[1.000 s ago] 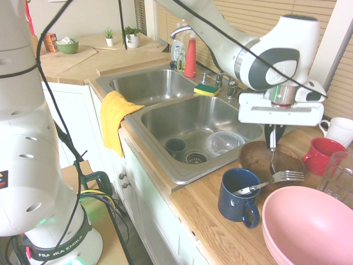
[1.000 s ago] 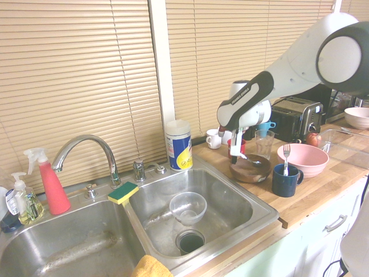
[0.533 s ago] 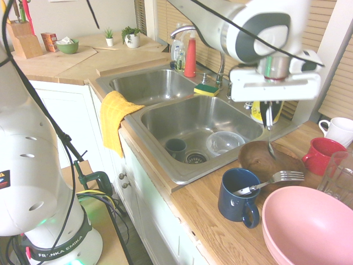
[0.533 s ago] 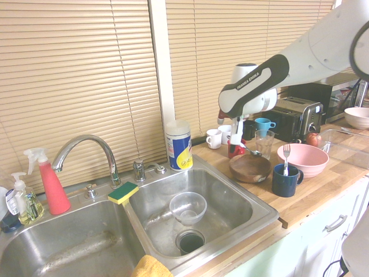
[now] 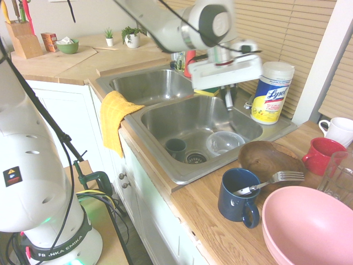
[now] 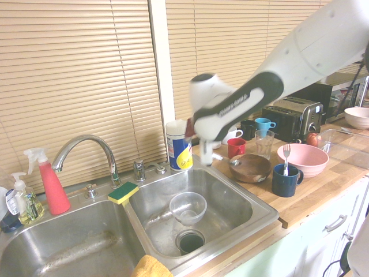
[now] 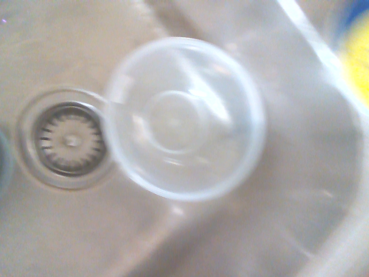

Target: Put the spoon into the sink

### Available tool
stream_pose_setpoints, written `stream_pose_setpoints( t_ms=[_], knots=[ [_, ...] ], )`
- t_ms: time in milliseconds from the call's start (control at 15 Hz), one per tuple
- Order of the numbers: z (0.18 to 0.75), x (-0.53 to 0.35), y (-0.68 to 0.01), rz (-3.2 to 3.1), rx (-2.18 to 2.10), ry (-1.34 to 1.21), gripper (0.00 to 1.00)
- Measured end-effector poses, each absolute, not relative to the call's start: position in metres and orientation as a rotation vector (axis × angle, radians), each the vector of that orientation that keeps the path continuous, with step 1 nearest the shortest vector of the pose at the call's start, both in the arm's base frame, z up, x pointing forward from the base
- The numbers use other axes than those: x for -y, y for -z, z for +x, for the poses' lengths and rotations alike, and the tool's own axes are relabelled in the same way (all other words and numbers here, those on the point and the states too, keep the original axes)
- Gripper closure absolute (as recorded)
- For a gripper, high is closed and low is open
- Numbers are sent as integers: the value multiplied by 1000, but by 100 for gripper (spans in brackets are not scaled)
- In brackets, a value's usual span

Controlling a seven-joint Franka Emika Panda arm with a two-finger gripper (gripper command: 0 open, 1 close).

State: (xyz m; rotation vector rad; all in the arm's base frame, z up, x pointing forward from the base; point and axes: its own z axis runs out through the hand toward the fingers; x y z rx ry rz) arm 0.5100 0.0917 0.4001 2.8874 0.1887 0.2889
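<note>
The claw [image 5: 227, 95] is seen above the nearer basin of the sink [image 5: 182, 118], pointed steeply downward, and it is blurred in both outside views. Its fingers are pressed together on the handle of the spoon [image 6: 226, 160]. The spoon is held in the air over the basin; its handle runs out sideways from the claw, with its bowl end toward the wooden worktop. In the first exterior view the spoon is too blurred to be made out clearly.

Directly under the claw a clear plastic bowl [image 7: 184, 118] is lying on the bottom of the basin, and just beside this bowl the round drain [image 7: 69, 137] is found. A dark cup [image 5: 176, 147] is standing in the same basin, on the far side of the drain from the claw.

Near the claw, on the sink edge by the window, a canister of wipes [image 5: 270, 91] is standing upright. A brown wooden bowl [image 5: 270, 160] is placed on the worktop, apart from the claw, and beyond it a blue mug [image 5: 238, 194] with a fork [image 5: 276, 179] laid across it is seen. A yellow cloth [image 5: 116, 118] is hung over the front edge of the sink, well apart from the claw.
</note>
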Motion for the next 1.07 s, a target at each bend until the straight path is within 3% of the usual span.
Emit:
stream_pose_setpoints(
  t_ms=[600, 1067],
  knots=[
    [504, -221, -299, 2836, -294, -153, 100],
    [575, -167, -233, 2811, -175, -31, 100]
  ],
)
